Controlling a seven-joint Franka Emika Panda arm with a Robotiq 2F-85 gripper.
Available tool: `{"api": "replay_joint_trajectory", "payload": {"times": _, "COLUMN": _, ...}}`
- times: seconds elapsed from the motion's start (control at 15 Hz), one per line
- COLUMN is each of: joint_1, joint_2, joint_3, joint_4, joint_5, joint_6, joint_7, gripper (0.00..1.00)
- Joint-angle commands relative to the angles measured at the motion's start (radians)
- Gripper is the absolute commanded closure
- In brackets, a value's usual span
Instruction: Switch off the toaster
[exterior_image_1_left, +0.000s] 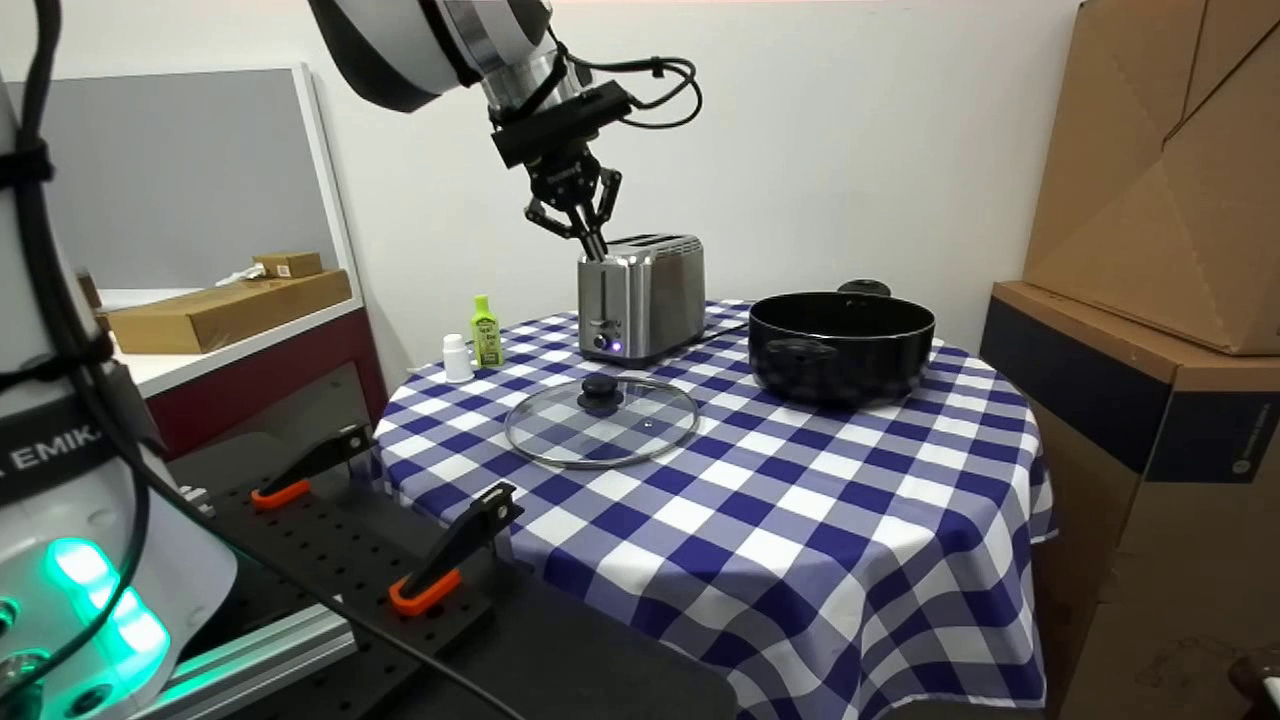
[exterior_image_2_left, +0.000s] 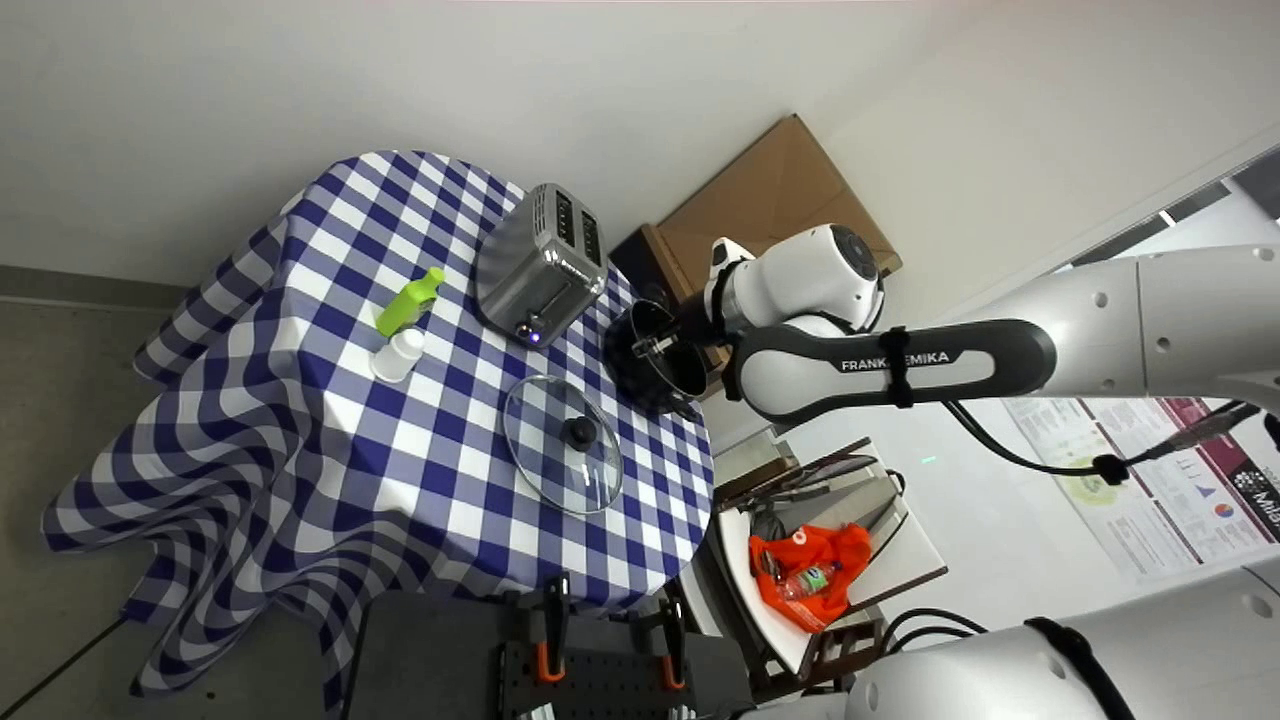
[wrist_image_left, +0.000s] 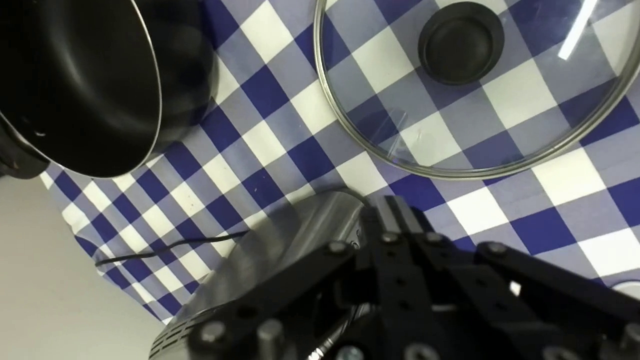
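The silver toaster (exterior_image_1_left: 672, 295) stands on the checkered tablecloth, and it also shows in an exterior view (exterior_image_2_left: 515, 270) and in the wrist view (wrist_image_left: 260, 255). Its front panel has a lever low on a vertical slot, a knob and a lit purple light. My gripper (exterior_image_1_left: 596, 250) points down at the toaster's front top edge, its fingers together with only a thin gap between them. In the wrist view the gripper (wrist_image_left: 395, 202) has nothing visible between its fingertips and hides part of the toaster's front. I cannot tell whether it touches the toaster. In an exterior view the gripper (exterior_image_2_left: 655, 345) appears in line with the pot.
A black pot (exterior_image_1_left: 840, 360) stands beside the toaster. A glass lid (exterior_image_1_left: 600, 440) with a black knob lies in front. A green bottle (exterior_image_1_left: 486, 335) and a white bottle (exterior_image_1_left: 457, 358) stand on the toaster's other side. A cord runs from the toaster.
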Motion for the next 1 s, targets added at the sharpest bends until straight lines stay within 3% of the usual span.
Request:
{"api": "replay_joint_trajectory", "payload": {"times": 0.0, "joint_1": -0.008, "joint_2": 0.141, "joint_3": -0.040, "joint_4": 0.124, "joint_5": -0.191, "joint_6": 0.057, "joint_7": 0.078, "gripper": 1.00}}
{"api": "replay_joint_trajectory", "payload": {"times": 0.47, "joint_1": 0.059, "joint_2": 0.293, "joint_3": -0.132, "joint_4": 0.248, "joint_5": -0.475, "joint_6": 0.184, "joint_7": 0.279, "gripper": 1.00}}
{"api": "replay_joint_trajectory", "payload": {"times": 0.93, "joint_1": 0.186, "joint_2": 0.401, "joint_3": -0.227, "joint_4": 0.379, "joint_5": -0.765, "joint_6": 0.220, "joint_7": 0.630, "gripper": 1.00}}
